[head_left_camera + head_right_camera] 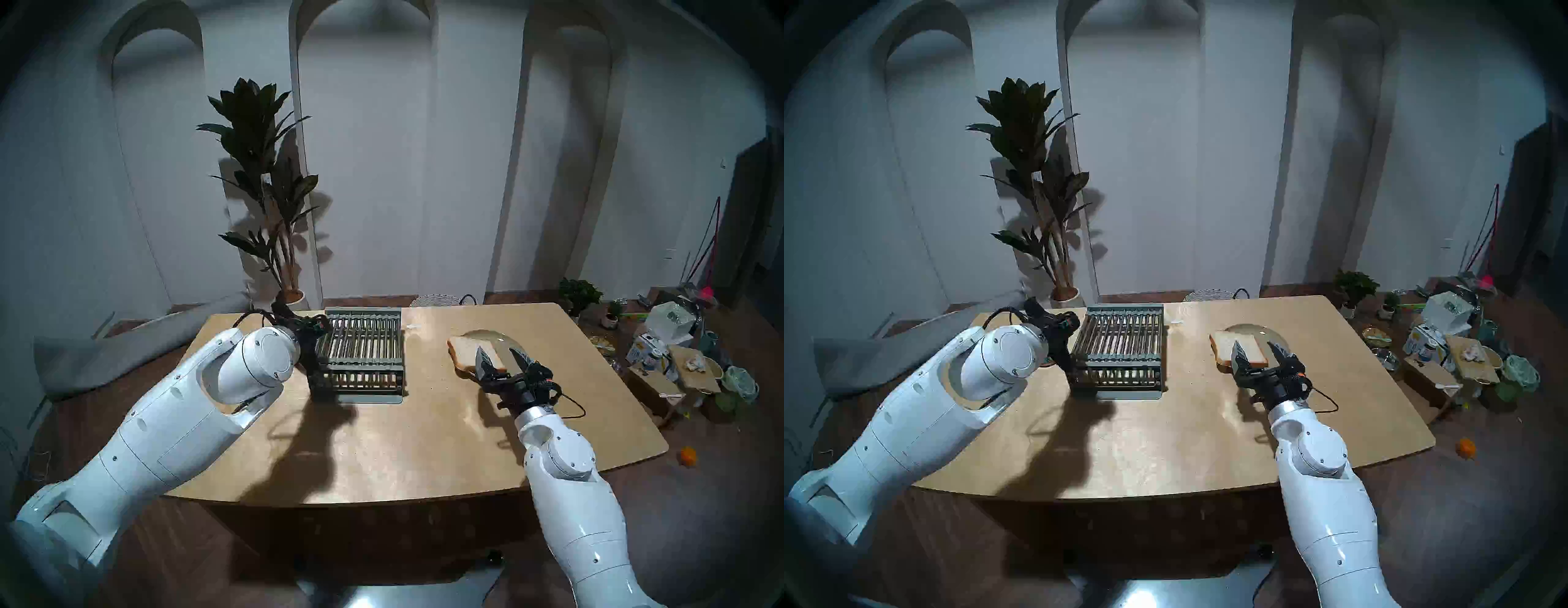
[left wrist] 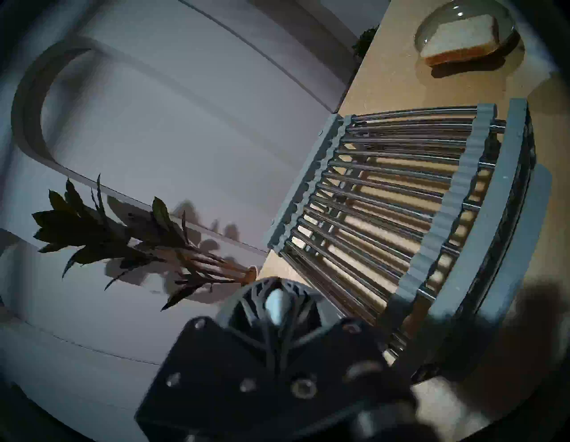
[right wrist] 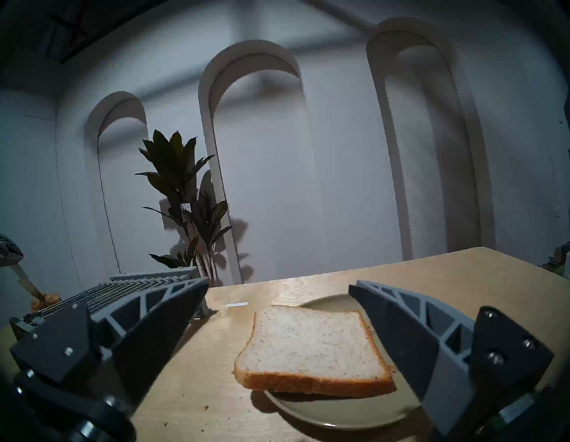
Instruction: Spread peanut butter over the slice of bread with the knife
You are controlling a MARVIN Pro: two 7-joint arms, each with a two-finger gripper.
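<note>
- Tan wooden table [image 1: 424,446] in front of a white wall with arches; grey slatted rack [image 1: 362,348] sits mid-table at the far edge and is the landmark
- left gripper [image 2: 271,287] sits just off the rack's left side, clenched on the knife [image 3: 29,285]; the pale handle end shows between its fingers in the left wrist view
- peanut butter [image 3: 46,301] is a tan lump just beyond the rack's left edge, with the blade tip in it; its jar is mostly hidden by the left gripper and arm in the head views
- knife's long axis is steep and tilted: handle up in the gripper, blade slanting down with the tip leaning toward the rack
- bread [image 3: 311,345] is well right of the rack, lying flat on a pale green plate [image 3: 339,413], left edge overhanging the rim, top bare, no spread yet
- right gripper [image 1: 497,352] is right of the rack, released, jaws wide, empty, one finger on each side of the bread, not touching it as far as I can tell
- step, as judged: loading the blade. To do it well, scoop with the flat face, lift straight up clear of the rack's top bars, keep the loaded face up and level on the way right across the rack
- risk: paste dropping onto the rack bars, or the overhanging bread sliding when pressed; the right gripper could steady the plate
</note>
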